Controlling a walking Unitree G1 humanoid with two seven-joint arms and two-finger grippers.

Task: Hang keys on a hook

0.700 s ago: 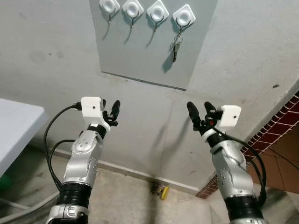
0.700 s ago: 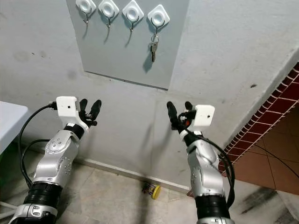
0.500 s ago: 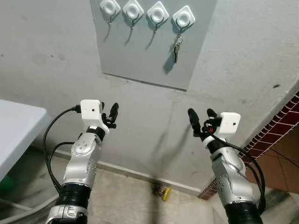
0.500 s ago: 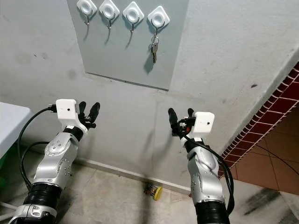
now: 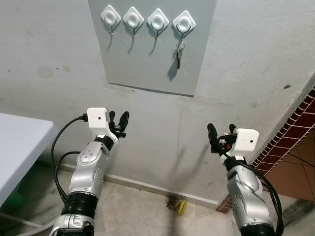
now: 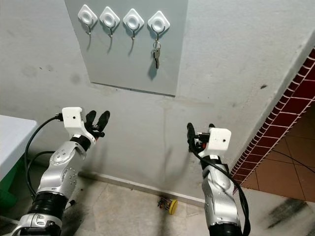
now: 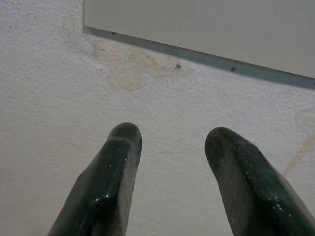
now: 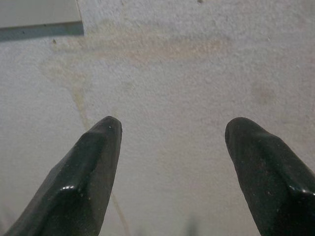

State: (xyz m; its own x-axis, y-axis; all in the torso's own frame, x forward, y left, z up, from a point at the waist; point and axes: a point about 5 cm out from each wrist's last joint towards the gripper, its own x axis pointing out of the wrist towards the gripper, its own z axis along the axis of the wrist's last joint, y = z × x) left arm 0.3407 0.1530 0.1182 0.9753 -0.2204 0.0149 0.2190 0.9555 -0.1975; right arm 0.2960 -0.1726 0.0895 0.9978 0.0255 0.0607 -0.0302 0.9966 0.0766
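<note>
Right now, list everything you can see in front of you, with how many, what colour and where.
Panel: one, grey, fixed on the wall.
Hooks: four, white diamond bases, in a row along the panel's top.
Keys: one small bunch, metal, hanging from the rightmost hook.
Wall: pale grey, rough, stained below the panel.
Table: one, white, at the left edge.
Brick tiles: dark red, at the right edge.
Small item: one, yellow part, on the floor by the skirting; too small to name.
Left gripper: black fingers open, raised below the panel.
Right gripper: black fingers open, raised toward the wall.
</note>
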